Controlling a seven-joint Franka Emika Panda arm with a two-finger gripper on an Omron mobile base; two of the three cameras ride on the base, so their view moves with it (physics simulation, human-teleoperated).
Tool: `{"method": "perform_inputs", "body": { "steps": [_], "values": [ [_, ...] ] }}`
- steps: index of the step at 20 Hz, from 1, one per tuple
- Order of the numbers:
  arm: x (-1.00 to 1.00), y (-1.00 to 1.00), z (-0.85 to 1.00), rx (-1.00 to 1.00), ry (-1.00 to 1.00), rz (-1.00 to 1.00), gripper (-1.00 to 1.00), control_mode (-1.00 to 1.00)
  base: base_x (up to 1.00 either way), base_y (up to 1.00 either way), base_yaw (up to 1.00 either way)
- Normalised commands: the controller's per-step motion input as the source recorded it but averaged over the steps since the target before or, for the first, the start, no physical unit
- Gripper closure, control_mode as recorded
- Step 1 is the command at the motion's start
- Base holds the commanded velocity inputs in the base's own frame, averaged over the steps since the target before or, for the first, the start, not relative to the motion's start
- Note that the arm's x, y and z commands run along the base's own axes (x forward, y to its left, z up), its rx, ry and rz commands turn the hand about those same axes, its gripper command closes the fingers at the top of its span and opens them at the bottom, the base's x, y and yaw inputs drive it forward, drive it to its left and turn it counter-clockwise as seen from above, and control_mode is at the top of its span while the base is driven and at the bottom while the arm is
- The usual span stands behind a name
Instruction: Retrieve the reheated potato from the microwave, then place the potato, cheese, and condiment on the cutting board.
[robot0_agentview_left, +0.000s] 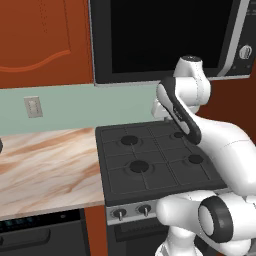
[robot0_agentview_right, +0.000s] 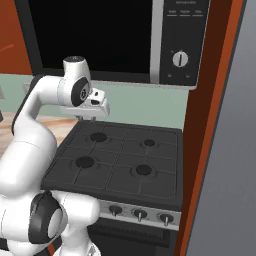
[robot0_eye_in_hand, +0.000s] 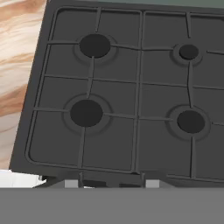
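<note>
No writing on the control panel is legible. The pincer (robot0_agentview_right: 98, 108), jaw gap impossible to judge, hangs over the black four-burner gas stove (robot0_eye_in_hand: 131, 100); the marbled tan bench (robot0_agentview_left: 45, 170) lies to its left. The wide black-glass, silver-framed microwave (robot0_agentview_right: 125, 35) sits above it, door closed
</note>
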Motion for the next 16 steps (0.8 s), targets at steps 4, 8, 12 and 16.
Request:
{"method": "perform_inputs", "body": {
  "steps": [4, 8, 12, 16],
  "values": [
    [-0.04, 0.0, 0.0, 0.0, 0.0, 0.0, -1.0, -1.0, 0.0, 0.0, 0.0],
    [-0.24, -0.01, 0.0, 0.0, -0.08, 0.0, -1.0, -1.0, 0.0, 0.0, 0.0],
    [-0.3, -0.02, 0.04, 0.0, -0.24, -0.01, -1.0, -1.0, 0.0, 0.0, 0.0],
    [-0.25, -0.06, 0.2, 0.0, -0.21, -0.06, -1.0, -1.0, 0.0, 0.0, 0.0]
  ]
}}
